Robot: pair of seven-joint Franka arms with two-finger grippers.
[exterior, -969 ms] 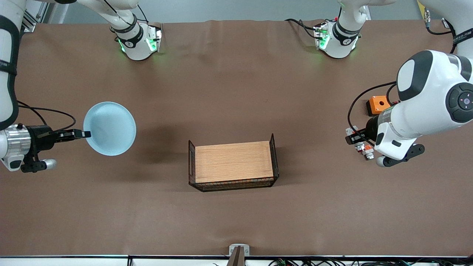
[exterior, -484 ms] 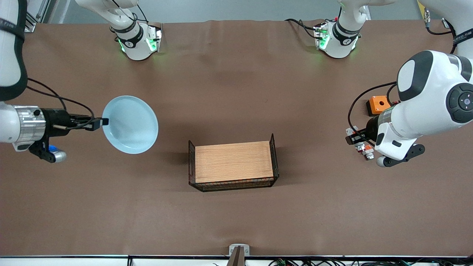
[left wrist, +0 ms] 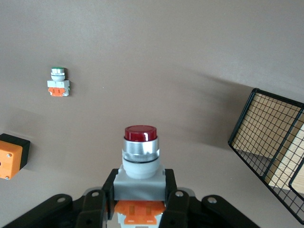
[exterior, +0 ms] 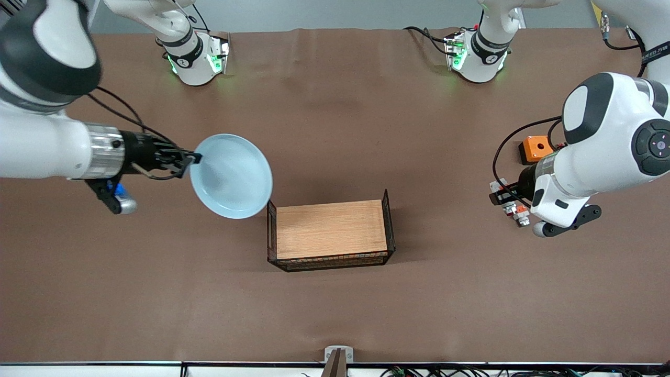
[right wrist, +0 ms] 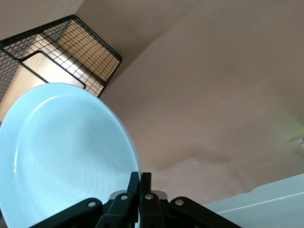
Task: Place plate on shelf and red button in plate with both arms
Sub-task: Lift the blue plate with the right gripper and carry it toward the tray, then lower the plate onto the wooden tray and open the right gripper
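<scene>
- The right gripper [exterior: 192, 157] [right wrist: 139, 187] is up in the air over the brown table [exterior: 335, 293], toward the right arm's end, just beside the wire end of the tray [exterior: 331, 229]
- Its jaws are pinched together on the rim of the plate [exterior: 231, 176] [right wrist: 64, 152]; the rim runs between the two fingertips and the rest of the pale blue disc sticks out past them toward the tray
- The plate is held tilted, its edge over the tray's corner [right wrist: 66, 52]
- The left gripper [exterior: 501, 196] [left wrist: 138, 199] is up in the air at the left arm's end of the table
- Its jaws are clamped on the grey body of the red button [left wrist: 140, 154], one finger on each side, with the dark red cap pointing out past the fingertips
- In the front view that button is mostly hidden by the arm
- A similar white-orange part [left wrist: 58, 83] [exterior: 518, 212] lies near it on the table
- The orange box [exterior: 535, 148] [left wrist: 9, 156] lies farther from the front camera than that part
</scene>
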